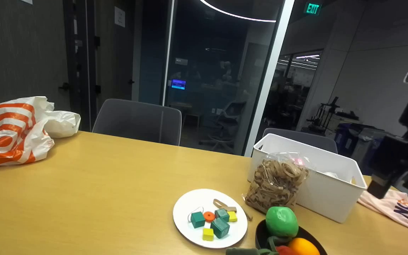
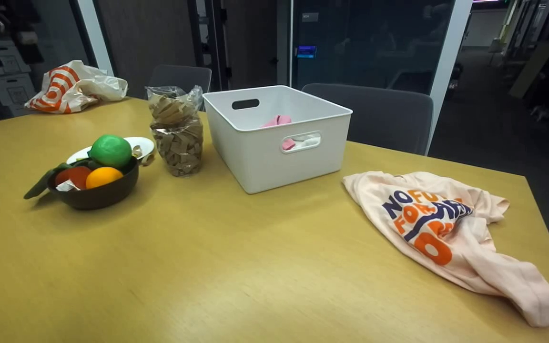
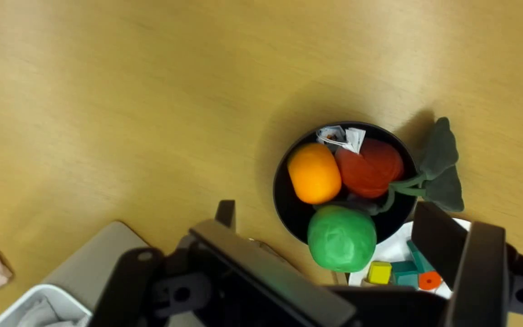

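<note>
Tabletop (image 3: 120, 127) under one spread claw (image 3: 329, 218) bears one bowl (image 2: 98, 197) and one plate (image 1: 197, 201) holding five blocks (image 1: 220, 227).

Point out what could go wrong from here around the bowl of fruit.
The green fruit bulges past the edge of the black bowl, so a nudge might roll it out. Dark green leaves overhang that edge and could snag on the open gripper. The white plate holding loose blocks stands close by; a low sideways pass may scatter them.
</note>
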